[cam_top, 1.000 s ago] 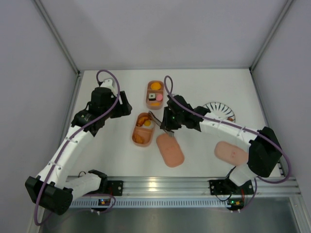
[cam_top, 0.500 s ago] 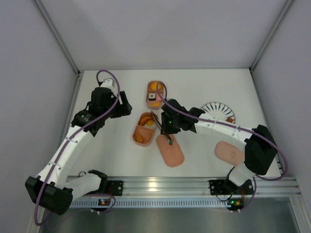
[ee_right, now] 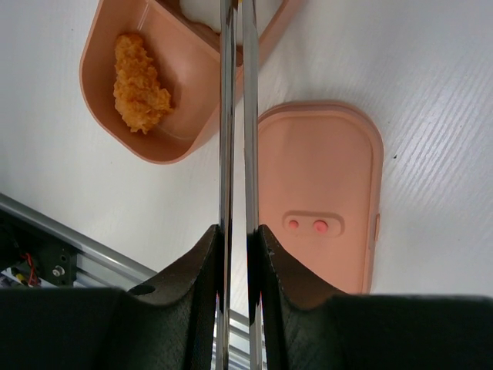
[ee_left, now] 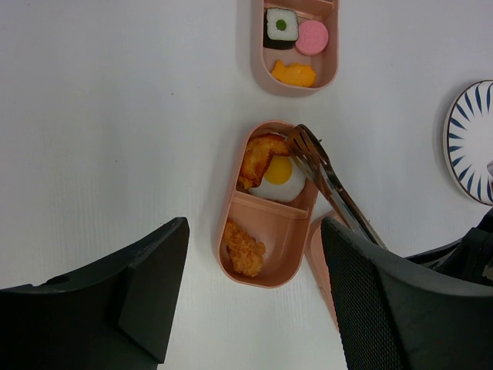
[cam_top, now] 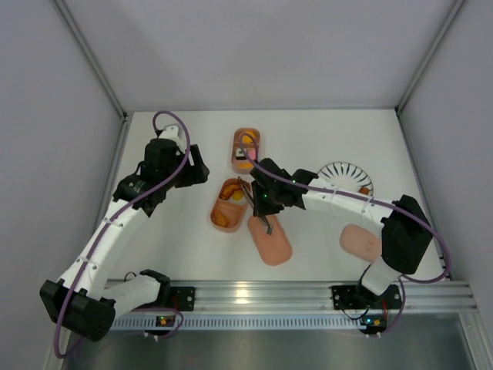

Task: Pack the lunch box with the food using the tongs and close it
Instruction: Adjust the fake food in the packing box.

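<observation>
Two salmon-pink lunch box trays lie mid-table. The near tray [ee_left: 289, 231] holds a fried egg [ee_left: 279, 173], a brown-orange piece [ee_left: 258, 154] and a breaded piece [ee_left: 245, 248]. The far tray [ee_left: 331, 73] holds a sushi roll [ee_left: 280, 27], a pink piece [ee_left: 312, 37] and an orange piece [ee_left: 293, 74]. My right gripper [ee_right: 237, 231] is shut on the silvery tongs [ee_right: 227, 116], whose tips [ee_left: 302, 139] hang over the near tray's far compartment beside the egg. A lid [ee_right: 320, 193] lies flat just right of that tray. My left gripper [ee_left: 254, 225] hovers open above bare table, left of the trays, holding nothing.
A second pink lid [cam_top: 366, 243] lies near the right arm's base. A white plate with dark radial stripes [cam_top: 348, 177] stands at the right. The aluminium rail [cam_top: 254, 293] runs along the near edge, and grey walls close in the table.
My right gripper has turned a little with the tongs, shifting slightly toward the near edge; the tongs' joined end now hangs over the near lid. The left arm has stayed still.
</observation>
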